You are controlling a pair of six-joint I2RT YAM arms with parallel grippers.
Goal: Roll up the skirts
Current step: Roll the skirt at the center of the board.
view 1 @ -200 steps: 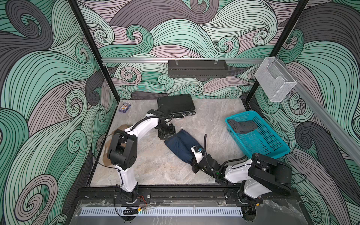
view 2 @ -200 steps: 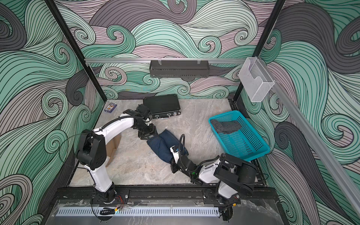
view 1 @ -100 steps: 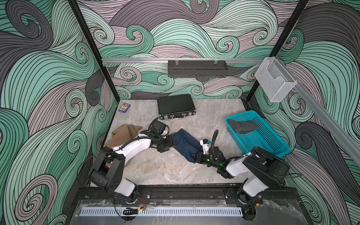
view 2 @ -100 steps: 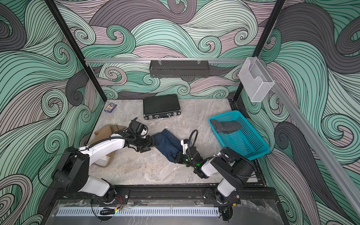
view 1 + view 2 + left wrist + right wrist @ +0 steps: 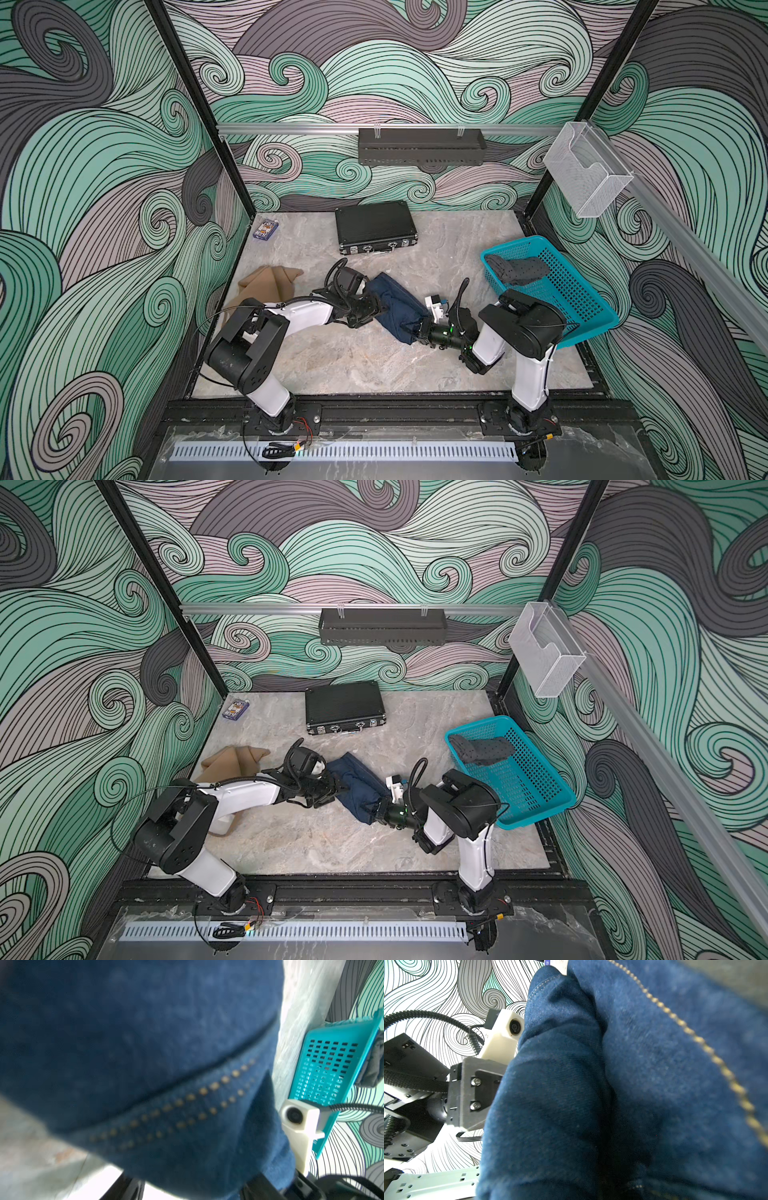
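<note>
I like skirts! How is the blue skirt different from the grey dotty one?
The blue denim skirt is dark blue with golden stitching; the grey dotted skirt has black dots. The blue denim skirt lies on the table; the grey dotted skirt sits in the teal basket. The left tool and right tool meet the blue denim skirt's ends; nothing touches the grey dotted skirt. Both are bunched-up cloth.

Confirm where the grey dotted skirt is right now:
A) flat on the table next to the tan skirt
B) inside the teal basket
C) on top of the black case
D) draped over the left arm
B: in both top views the grey dotted skirt lies bunched inside the teal basket, at its far end.
</note>
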